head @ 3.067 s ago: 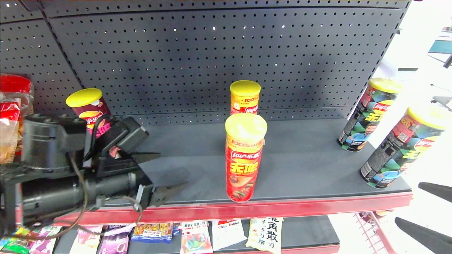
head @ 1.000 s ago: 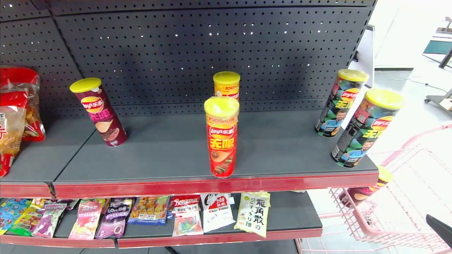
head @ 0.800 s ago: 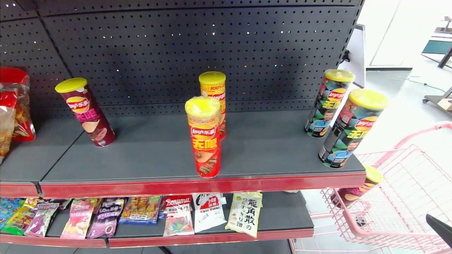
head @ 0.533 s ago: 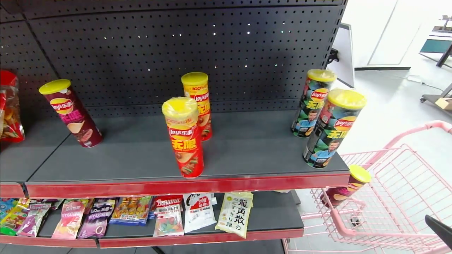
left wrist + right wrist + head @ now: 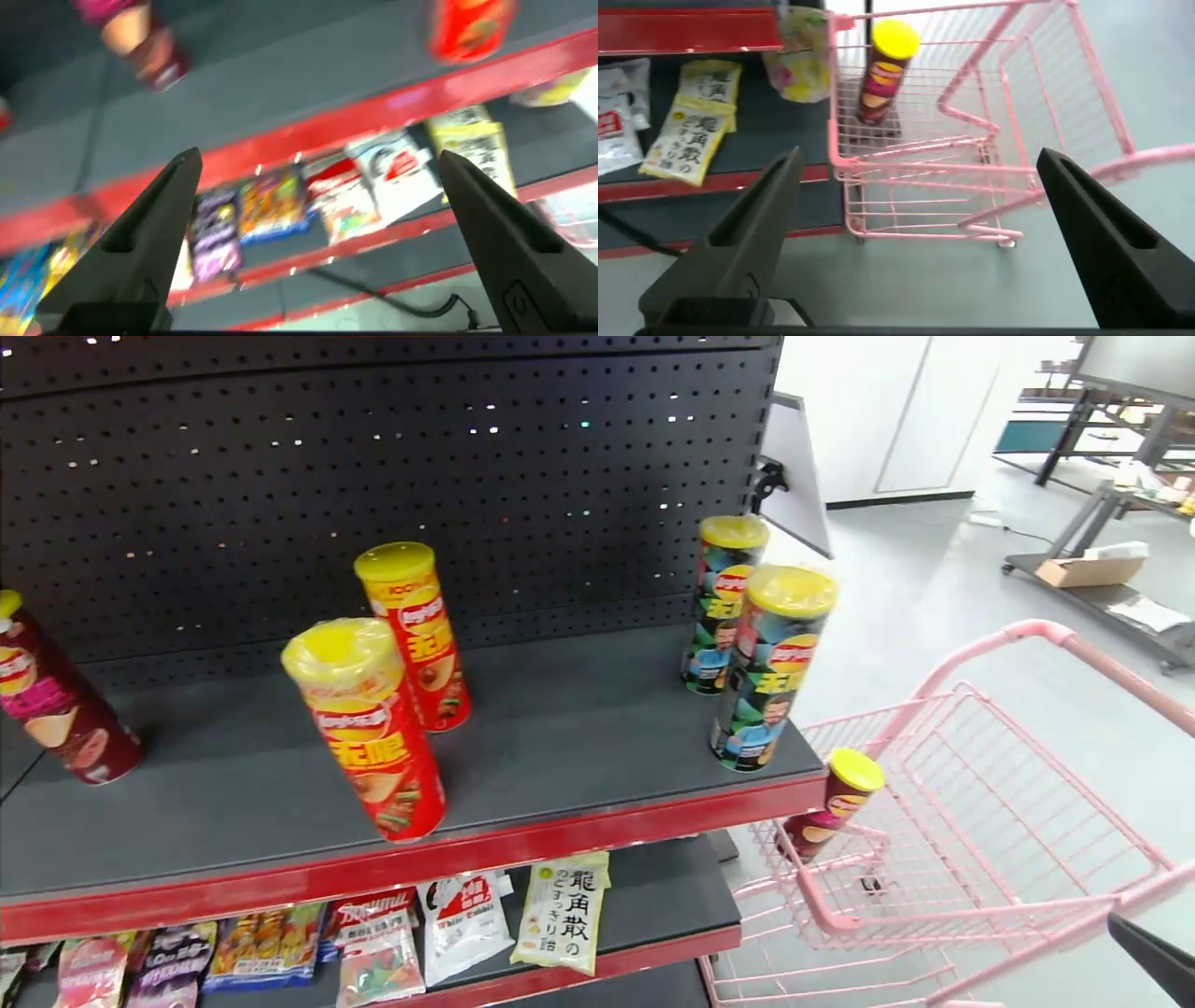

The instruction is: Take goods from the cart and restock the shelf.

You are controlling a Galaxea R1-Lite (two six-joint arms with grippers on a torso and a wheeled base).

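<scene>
Right, maroon can (image 5: 834, 800) stands on end in the pink cart (image 5: 1034, 633), in the corner nearest the shelf (image 5: 560, 831); head view has its base cut by the cart wire, right wrist view gives the whole can (image 5: 882, 79) inside the cart (image 5: 971, 70); right gripper (image 5: 920, 243) hangs near the cart, claw spread, nothing in it; left gripper (image 5: 318, 243) likewise spread and empty, facing the snack packets (image 5: 355, 201) on the lower shelf; on the upper board, head view adds two red cans (image 5: 369, 733), two dark patterned cans (image 5: 770, 667) by the cart-side end, another maroon can (image 5: 56, 709) far left.
</scene>
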